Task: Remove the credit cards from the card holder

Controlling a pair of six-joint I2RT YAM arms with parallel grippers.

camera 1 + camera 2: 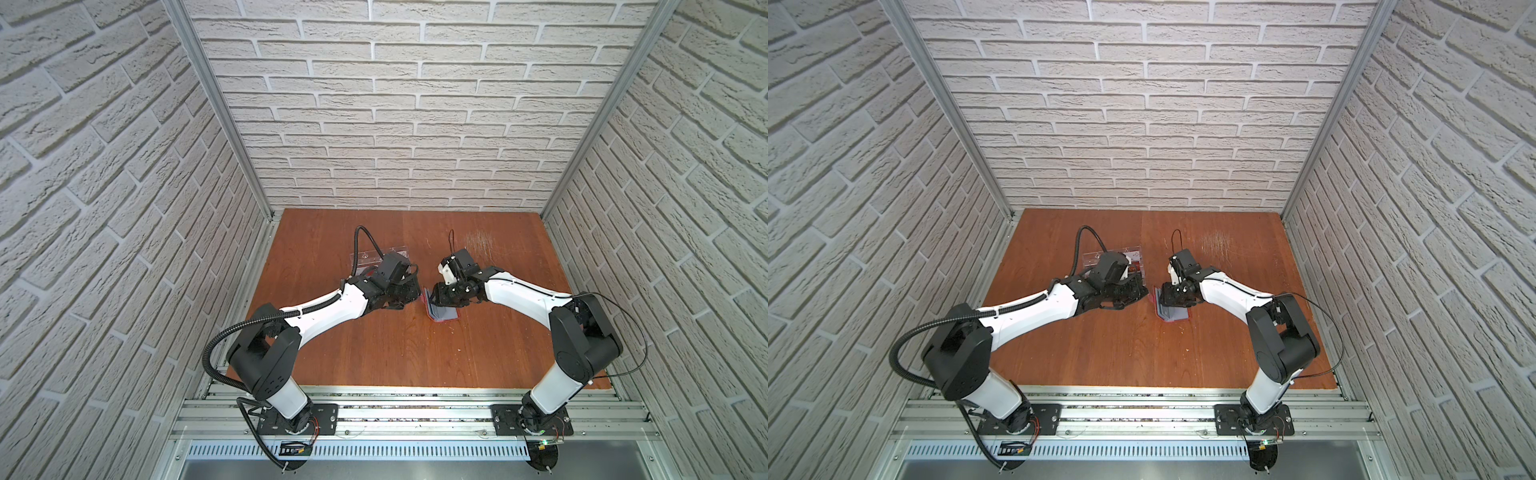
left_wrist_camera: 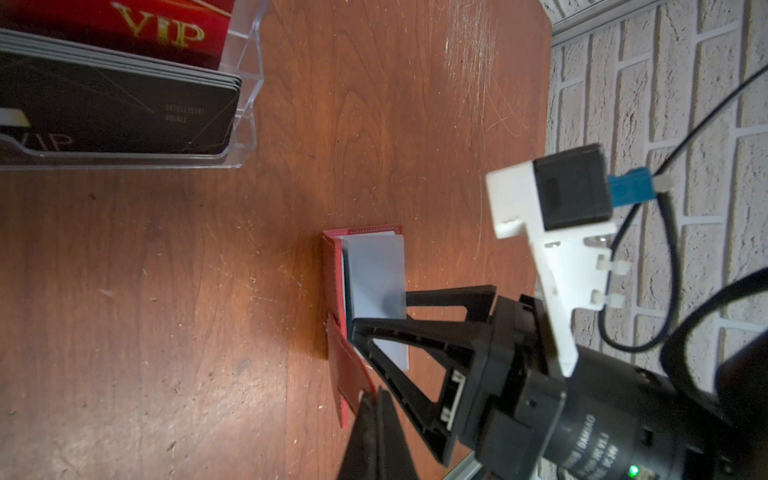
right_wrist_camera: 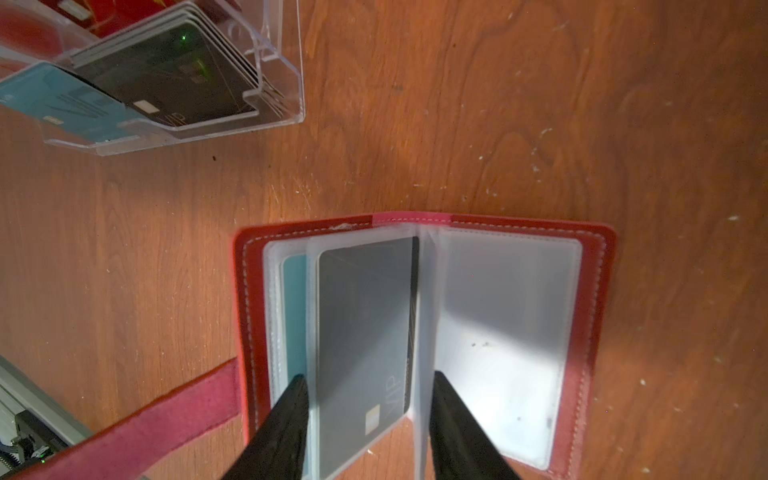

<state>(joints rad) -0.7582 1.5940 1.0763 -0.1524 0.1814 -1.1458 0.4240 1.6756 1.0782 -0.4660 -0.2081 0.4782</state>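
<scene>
**Right fingers straddle the card sleeve, left pinches the strap**

Card holder (image 1: pixel 444 314) lies open on the table (image 1: pixel 374 353), about mid-table, between the two grippers in both top views. Red cover's left half is tilted up and the translucent sleeves are fanned up.

In the right wrist view one sleeve stands up with a dark grey credit card (image 3: pixel 361 324) inside it. The card shows pale "VIP" print and a chip near its lower end. A teal card (image 3: pixel 294 316) sits in the sleeve behind it. Another sleeve (image 3: pixel 507 332) lies flat on the opposite cover.

Right gripper (image 3: pixel 370 376) has its jaws partly apart, one finger on each side of the carded sleeve and close against it. Cannot tell whether the pads press on it.

Left gripper (image 2: pixel 370 401) is closed tight, and the end of the strap tab (image 2: pixel 347 361) runs up off the table into its tips.

Clear tray (image 2: pixel 245 104) stands apart from the holder, towards the back wall behind the left gripper. It holds a stack of black cards (image 2: pixel 124 108) and a red "VIP" card (image 2: pixel 166 29).
</scene>
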